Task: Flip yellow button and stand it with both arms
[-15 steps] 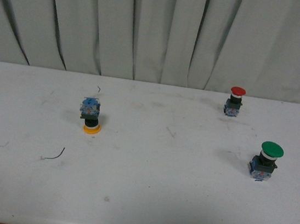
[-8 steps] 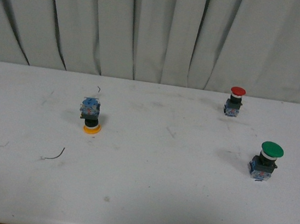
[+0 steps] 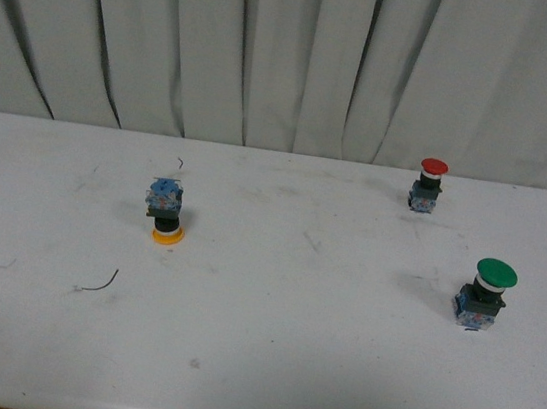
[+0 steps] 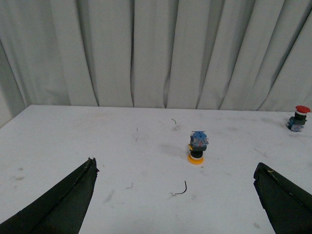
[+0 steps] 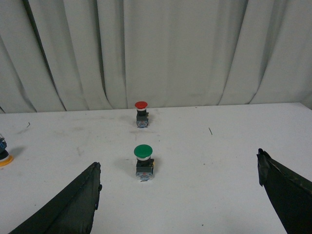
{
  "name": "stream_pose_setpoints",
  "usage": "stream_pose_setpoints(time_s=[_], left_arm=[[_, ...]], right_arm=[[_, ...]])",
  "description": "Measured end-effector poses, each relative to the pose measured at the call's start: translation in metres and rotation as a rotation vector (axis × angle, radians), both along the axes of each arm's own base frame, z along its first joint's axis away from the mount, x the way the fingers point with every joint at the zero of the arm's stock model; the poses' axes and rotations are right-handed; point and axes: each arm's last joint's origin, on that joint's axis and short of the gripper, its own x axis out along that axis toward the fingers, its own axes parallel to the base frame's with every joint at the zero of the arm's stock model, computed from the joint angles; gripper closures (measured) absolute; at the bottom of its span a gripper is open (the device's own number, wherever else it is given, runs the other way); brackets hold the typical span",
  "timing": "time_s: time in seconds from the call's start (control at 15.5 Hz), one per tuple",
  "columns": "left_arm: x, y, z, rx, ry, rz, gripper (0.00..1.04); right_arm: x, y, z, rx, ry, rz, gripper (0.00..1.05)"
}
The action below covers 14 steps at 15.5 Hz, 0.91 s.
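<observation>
The yellow button (image 3: pixel 168 213) stood upside down on the white table (image 3: pixel 262 364), its orange cap flat on the surface and its blue block on top; it leaned on nothing and nothing gripped it.

The left gripper (image 4: pixel 175 165) was spread wide and held nothing; its two black fingers (image 4: pixel 63 204) were set far apart above the table. The yellow button (image 4: pixel 197 147) sat out ahead of the gap between those jaws, well apart from both fingers; a thin curl of dark wire (image 4: pixel 180 189) lay on the table between the jaws and the button, nearer to the jaws.

The right gripper (image 5: pixel 178 160) was likewise released and empty, with its fingers (image 5: pixel 68 204) splayed. A green button (image 5: pixel 144 161) stood upright, cap up, just ahead of the gap between them; a red button (image 5: pixel 141 113) stood upright farther out along the same line, near the curtain (image 5: pixel 170 53). From that wrist only a sliver of the yellow button (image 5: pixel 5 156) showed, far off to one side of the jaws and cut by the picture's edge.

From the front, neither arm came into sight; the red button (image 3: pixel 430 184) and green button (image 3: pixel 487 293) stood well apart from the yellow one, and the wire (image 3: pixel 100 283) lay near it on the side towards the robot.
</observation>
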Motion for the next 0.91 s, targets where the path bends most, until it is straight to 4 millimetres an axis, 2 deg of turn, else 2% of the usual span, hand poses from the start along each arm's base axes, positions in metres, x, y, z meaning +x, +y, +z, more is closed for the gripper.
stream_pose_setpoints(time_s=[0.26,0.32,0.39,0.52,0.65,0.78,0.91], left_arm=[[0.000,0.000,0.000,0.000,0.001,0.000,0.07],[0.000,0.000,-0.002,-0.053,0.149,-0.058,0.07],[0.008,0.000,0.002,-0.119,0.223,-0.095,0.07],[0.026,-0.003,0.008,-0.155,0.207,-0.130,0.07],[0.057,-0.004,0.015,-0.154,0.196,-0.119,0.07],[0.112,-0.011,0.021,-0.133,0.204,-0.117,0.07],[0.173,-0.019,0.011,-0.110,0.308,-0.098,0.07]], right_arm=[[0.000,0.000,0.000,0.000,0.000,0.000,0.06],[0.000,0.000,0.000,0.000,0.000,0.000,0.06],[0.000,0.000,0.000,0.000,0.000,0.000,0.06],[0.000,0.000,0.000,0.000,0.000,0.000,0.06],[0.000,0.000,0.000,0.000,0.000,0.000,0.06],[0.000,0.000,0.000,0.000,0.000,0.000,0.06],[0.000,0.000,0.000,0.000,0.000,0.000,0.06]])
